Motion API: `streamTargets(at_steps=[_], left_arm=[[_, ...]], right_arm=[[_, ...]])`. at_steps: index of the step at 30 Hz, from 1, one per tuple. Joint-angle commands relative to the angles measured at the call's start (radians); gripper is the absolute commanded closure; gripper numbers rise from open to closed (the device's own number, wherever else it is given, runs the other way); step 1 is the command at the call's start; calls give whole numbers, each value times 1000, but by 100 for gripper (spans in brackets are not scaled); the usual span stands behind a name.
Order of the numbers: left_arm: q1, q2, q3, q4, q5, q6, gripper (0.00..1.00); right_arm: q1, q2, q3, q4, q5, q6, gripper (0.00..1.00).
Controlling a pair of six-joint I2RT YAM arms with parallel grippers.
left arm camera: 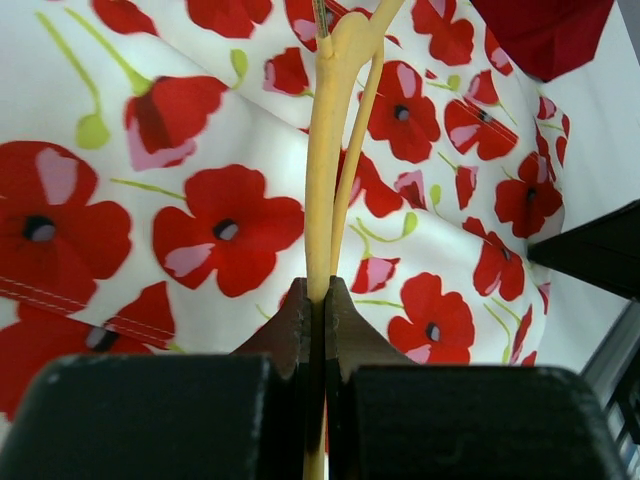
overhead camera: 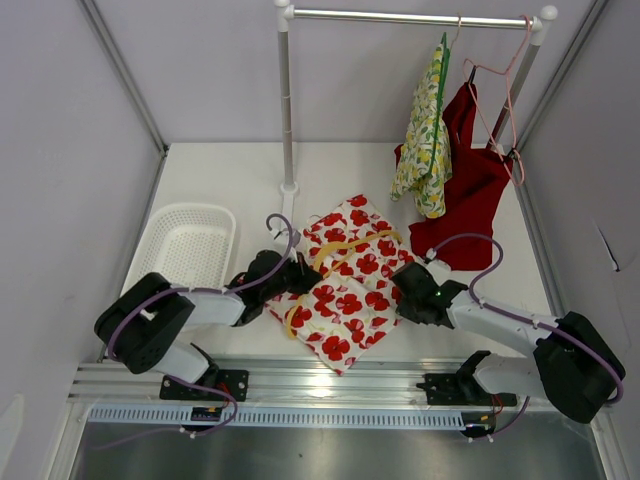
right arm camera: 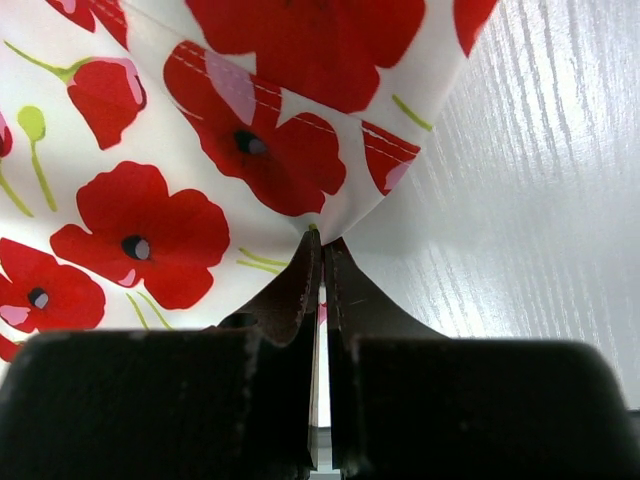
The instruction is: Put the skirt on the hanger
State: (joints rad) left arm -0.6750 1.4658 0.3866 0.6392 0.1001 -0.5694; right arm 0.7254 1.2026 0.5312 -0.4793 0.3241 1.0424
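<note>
The skirt (overhead camera: 345, 290), white with red poppies, lies spread on the table between the two arms. A yellow hanger (overhead camera: 335, 252) rests on top of it. My left gripper (overhead camera: 297, 277) is shut on the hanger's thin yellow bar (left arm camera: 322, 200) at the skirt's left side. My right gripper (overhead camera: 402, 293) is shut on the skirt's right edge; in the right wrist view a fold of the poppy fabric (right arm camera: 250, 150) runs between the jaws at the corner (right arm camera: 322, 240).
A white basket (overhead camera: 187, 245) stands at the left. A rail (overhead camera: 410, 17) at the back carries a lemon-print garment (overhead camera: 428, 135), a red garment (overhead camera: 468, 190) and a pink hanger (overhead camera: 500, 70). Its pole (overhead camera: 287, 110) stands behind the skirt.
</note>
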Motion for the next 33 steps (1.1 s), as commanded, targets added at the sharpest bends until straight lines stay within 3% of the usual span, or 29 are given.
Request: streamTargets(at_steps=[1,23,33], left_arm=[[57,13,-17,-130,-116,52,100],[100,-30,31,-134,-11,157,100],[86,-268,-8,-140,-40,164,100]], right_arm=[[-12,-11,-20,-79,7,-28,100],[-40,12,-28,-38,-26,-59,100],[-46,-18,-2,-41,-31,-91,98]])
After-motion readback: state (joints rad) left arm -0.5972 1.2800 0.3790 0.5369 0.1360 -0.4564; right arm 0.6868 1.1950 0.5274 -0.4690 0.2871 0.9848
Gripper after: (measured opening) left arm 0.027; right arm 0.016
